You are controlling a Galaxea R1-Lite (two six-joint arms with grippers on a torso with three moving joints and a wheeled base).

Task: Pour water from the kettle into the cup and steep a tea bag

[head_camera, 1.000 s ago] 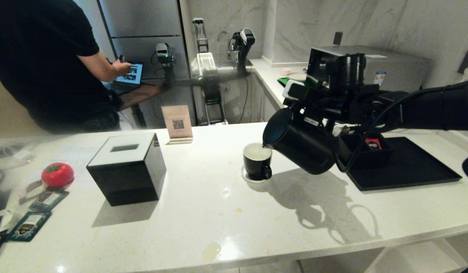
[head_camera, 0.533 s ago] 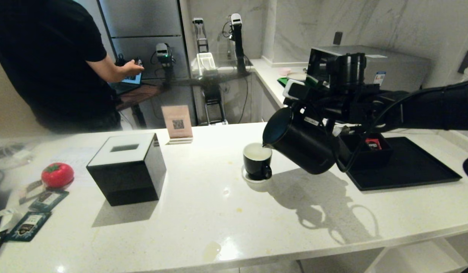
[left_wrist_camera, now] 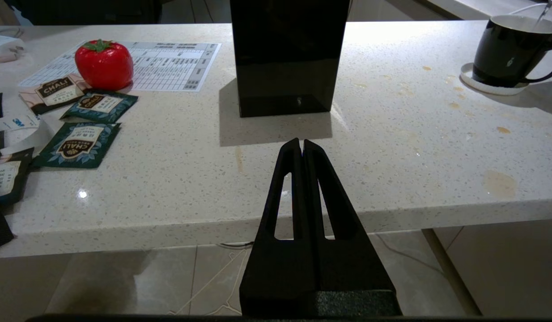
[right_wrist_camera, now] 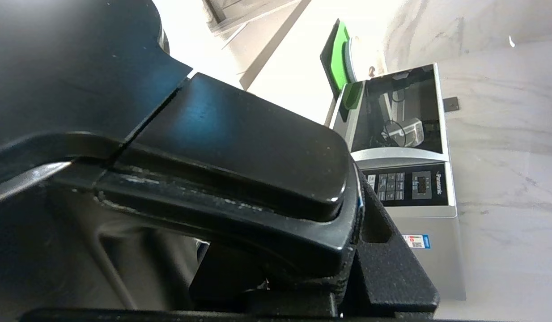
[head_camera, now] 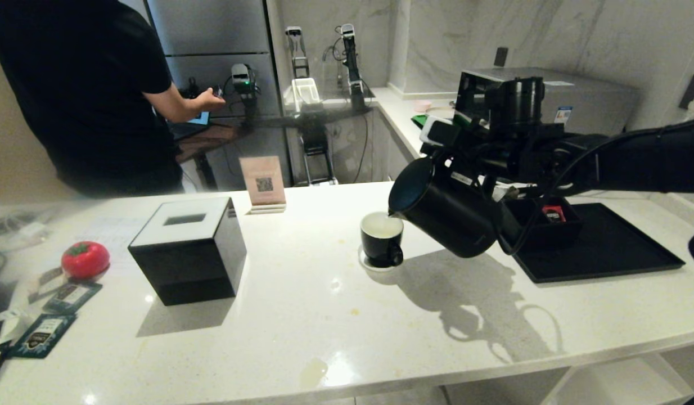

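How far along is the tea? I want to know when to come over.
Picking up is done: the right hand grips the kettle, tilted with its spout over the cup. Pouring is in hand; a thin stream reaches the cup in the left wrist view. Steeping is left: no tea bag shows in the cup, only sealed packets on the counter. The left hand is parked, shut.
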